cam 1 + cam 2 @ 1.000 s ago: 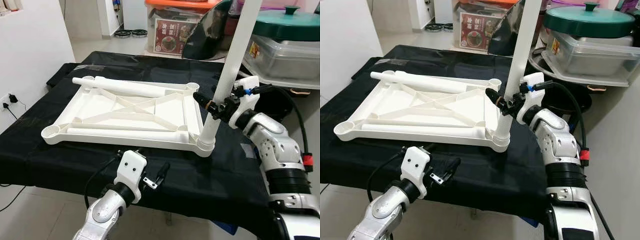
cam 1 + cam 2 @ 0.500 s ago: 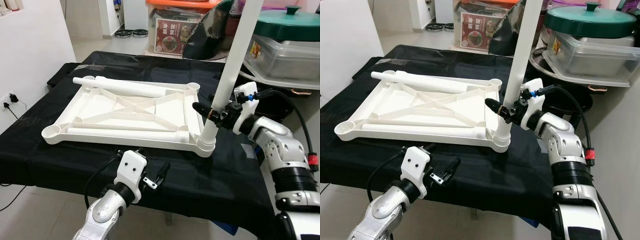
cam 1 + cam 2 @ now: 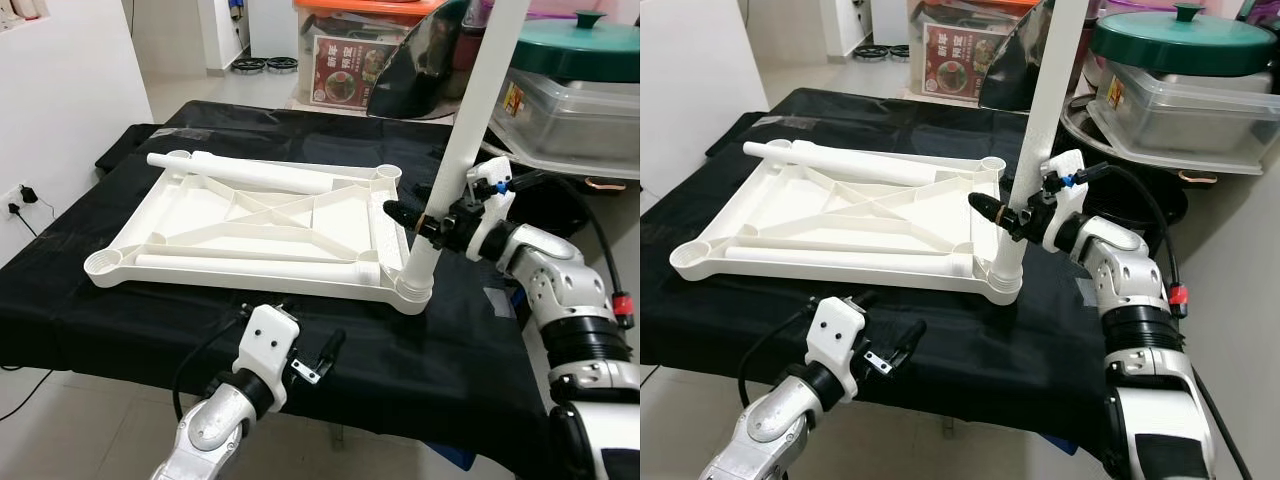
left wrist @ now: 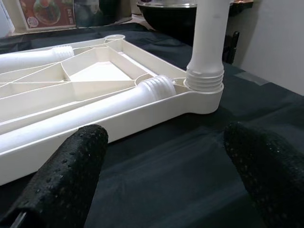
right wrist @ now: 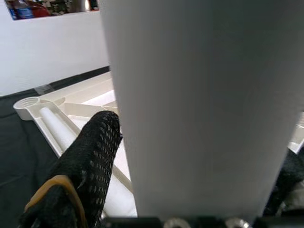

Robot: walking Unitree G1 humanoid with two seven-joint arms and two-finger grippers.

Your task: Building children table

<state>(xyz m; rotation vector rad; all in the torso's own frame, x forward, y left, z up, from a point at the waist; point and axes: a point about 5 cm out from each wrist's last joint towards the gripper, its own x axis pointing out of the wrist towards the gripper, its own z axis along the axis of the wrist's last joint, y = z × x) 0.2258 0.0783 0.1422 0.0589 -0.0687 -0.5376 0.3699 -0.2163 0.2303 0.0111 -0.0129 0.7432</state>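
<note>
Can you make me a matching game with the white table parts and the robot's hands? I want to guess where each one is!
Things:
1. upright leg
2. right gripper
3. left gripper
4. loose legs

Places:
A. lying flat inside the upside-down tabletop
B. standing in the tabletop's near right corner socket
C. open, hovering by the front edge of the black cloth
D. clamped around the upright leg

Pairs: 1-B, 2-D, 3-C, 4-A

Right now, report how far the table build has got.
Done: one leg stands upright in the near right corner socket of the upturned tabletop.
In hand: the right claw grips that leg.
Left: two legs lie loose in the tabletop; left claw is open, idle.
</note>
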